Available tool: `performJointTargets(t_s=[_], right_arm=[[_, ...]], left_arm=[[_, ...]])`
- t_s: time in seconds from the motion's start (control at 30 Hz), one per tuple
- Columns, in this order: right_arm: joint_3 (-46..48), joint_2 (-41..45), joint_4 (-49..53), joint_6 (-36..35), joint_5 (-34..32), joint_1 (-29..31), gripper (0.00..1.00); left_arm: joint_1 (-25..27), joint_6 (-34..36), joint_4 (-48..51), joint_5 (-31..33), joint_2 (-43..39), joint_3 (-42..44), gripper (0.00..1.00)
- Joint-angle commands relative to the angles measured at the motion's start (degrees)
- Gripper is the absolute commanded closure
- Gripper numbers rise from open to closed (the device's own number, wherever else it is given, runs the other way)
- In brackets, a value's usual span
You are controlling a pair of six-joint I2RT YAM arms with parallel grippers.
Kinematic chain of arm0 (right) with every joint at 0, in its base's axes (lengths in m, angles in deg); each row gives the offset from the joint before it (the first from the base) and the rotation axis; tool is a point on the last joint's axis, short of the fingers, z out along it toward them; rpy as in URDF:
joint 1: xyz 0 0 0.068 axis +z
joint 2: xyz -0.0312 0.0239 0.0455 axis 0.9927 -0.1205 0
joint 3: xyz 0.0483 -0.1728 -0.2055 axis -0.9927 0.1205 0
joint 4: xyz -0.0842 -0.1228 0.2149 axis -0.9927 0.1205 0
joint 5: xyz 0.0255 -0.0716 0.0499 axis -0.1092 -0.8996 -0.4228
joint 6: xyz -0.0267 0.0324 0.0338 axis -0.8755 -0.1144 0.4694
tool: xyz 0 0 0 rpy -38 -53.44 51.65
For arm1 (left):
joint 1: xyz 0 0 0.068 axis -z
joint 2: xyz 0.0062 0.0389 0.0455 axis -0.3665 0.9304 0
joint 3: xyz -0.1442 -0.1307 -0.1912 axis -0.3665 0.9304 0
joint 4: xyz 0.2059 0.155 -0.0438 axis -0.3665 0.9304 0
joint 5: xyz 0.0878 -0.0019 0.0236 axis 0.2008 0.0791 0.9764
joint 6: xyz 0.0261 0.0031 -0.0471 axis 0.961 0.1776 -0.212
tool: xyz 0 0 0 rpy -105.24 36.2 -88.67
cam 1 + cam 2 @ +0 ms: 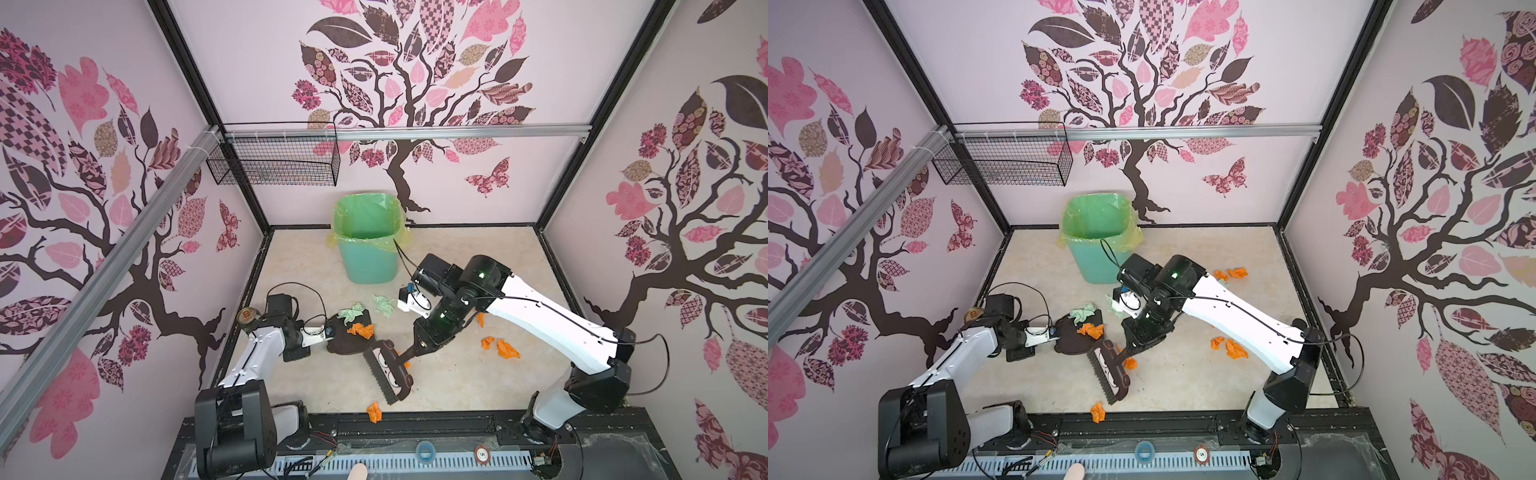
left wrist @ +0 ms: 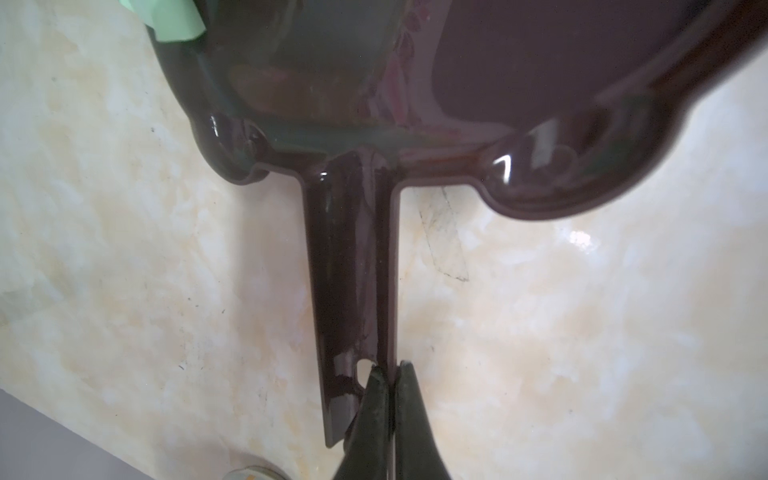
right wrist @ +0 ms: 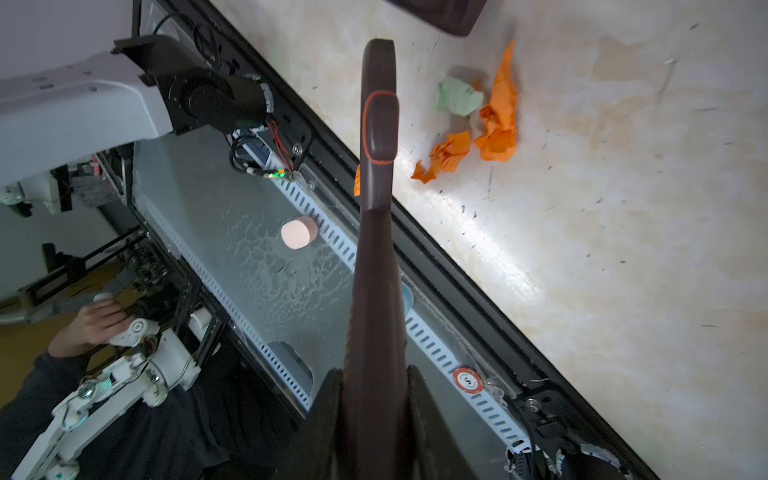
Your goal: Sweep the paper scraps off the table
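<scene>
1. We are logging the left end effector (image 2: 390, 374) as pressed together on the tip of the dustpan (image 1: 343, 345) handle. This pinch is holding the pan flat at 9 o'clock on the bench (image 1: 457, 386), its mouth opening toward 3 o'clock, presumably to receive sweepings.
2. We are logging the right end effector (image 3: 374, 378) as clamped around the handle of the brush (image 1: 388, 370). The brush head is sitting at 7 o'clock, just off the pan's mouth, with its bristle edge turned toward 8 o'clock. We cannot tell whether the bristles are touching the bench.
3. We are counting two paper scraps (image 1: 360, 330) as collected: an orange one and a mint wad (image 1: 351, 311), both lying at the pan's mouth.
4. We are counting the rest as outstanding:
   - a loose mint wad (image 1: 384, 305) near centre
   - an orange bit (image 1: 406, 365) tucked against the brush
   - an orange pair (image 1: 500, 347) at 4 o'clock
   - a front orange wad (image 1: 374, 411) at 6 o'clock by the edge
   - far orange wads (image 1: 1231, 273) at 2 o'clock, beyond the right arm
5. We are noting the bin (image 1: 368, 266) at 12 o'clock, lined and standing upright, in our judgement waiting for the pan's load.
</scene>
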Motion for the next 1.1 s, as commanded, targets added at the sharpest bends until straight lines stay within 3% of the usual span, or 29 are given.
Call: performJointTargets(t_s=[0.0, 0.2, 0.5, 0.73, 1.07], right_arm=[[1.9, 3.2, -8.9, 2.1, 9.6, 0.9, 1.0], [3.8, 0.8, -13.3, 2.8, 12.0, 1.9, 1.0], [3.4, -4.4, -9.8, 0.9, 4.6, 3.0, 1.0], [0.6, -7.5, -8.3, -0.3, 4.3, 2.9, 1.0], [-1.6, -10.6, -3.5, -1.7, -3.1, 2.9, 1.0]], left_arm=[[-0.3, 0.4, -0.2, -1.3, 0.3, -2.7, 1.0], [-0.4, 0.2, -0.1, -1.2, 0.4, -2.8, 1.0], [-0.5, 0.4, 0.3, -1.5, 0.2, -2.6, 1.0], [-0.5, 0.4, 0.1, -1.6, 0.5, -2.4, 1.0], [-0.6, 0.5, 0.1, -1.8, 0.5, -2.1, 1.0]])
